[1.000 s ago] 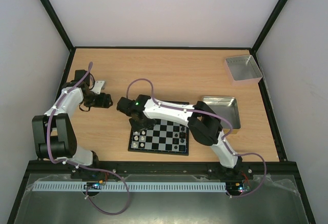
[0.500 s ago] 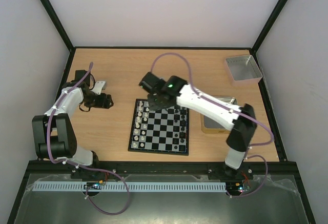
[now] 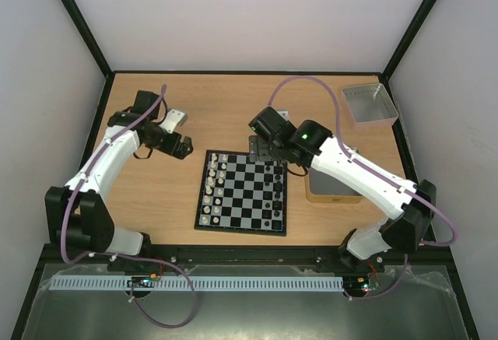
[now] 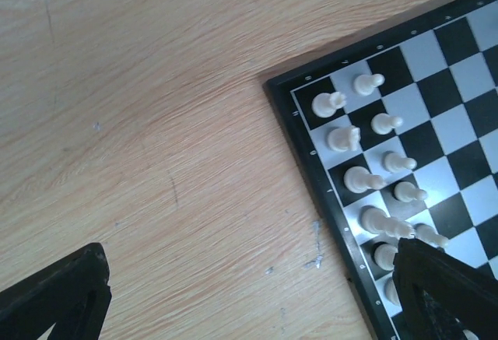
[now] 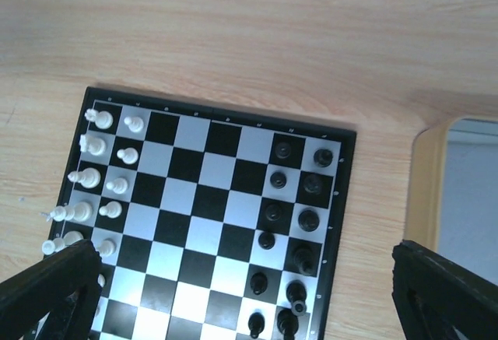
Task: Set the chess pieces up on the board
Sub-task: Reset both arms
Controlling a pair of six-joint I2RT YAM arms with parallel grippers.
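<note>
The board (image 3: 241, 194) lies in the middle of the table. White chess pieces (image 3: 210, 188) fill its two left columns and black chess pieces (image 3: 274, 192) its two right columns. My left gripper (image 3: 180, 147) hovers off the board's far left corner, open and empty. In the left wrist view its dark fingers (image 4: 54, 297) frame bare wood, with the board's corner (image 4: 459, 122) and white pieces (image 4: 342, 138) to the right. My right gripper (image 3: 260, 148) hangs above the board's far edge, open and empty. Its wrist view looks down on the board (image 5: 202, 200), white pieces (image 5: 93, 177) and black pieces (image 5: 309, 219).
A tan-rimmed tin (image 3: 320, 193) sits right of the board, partly under the right arm; its rim (image 5: 424, 184) shows in the right wrist view. A grey tray (image 3: 369, 103) stands at the back right corner. Black frame rails border the table.
The right arm rose from the board's left side and swung back to its far edge, jaws now open. The left arm moved right, toward the board's far left corner.
</note>
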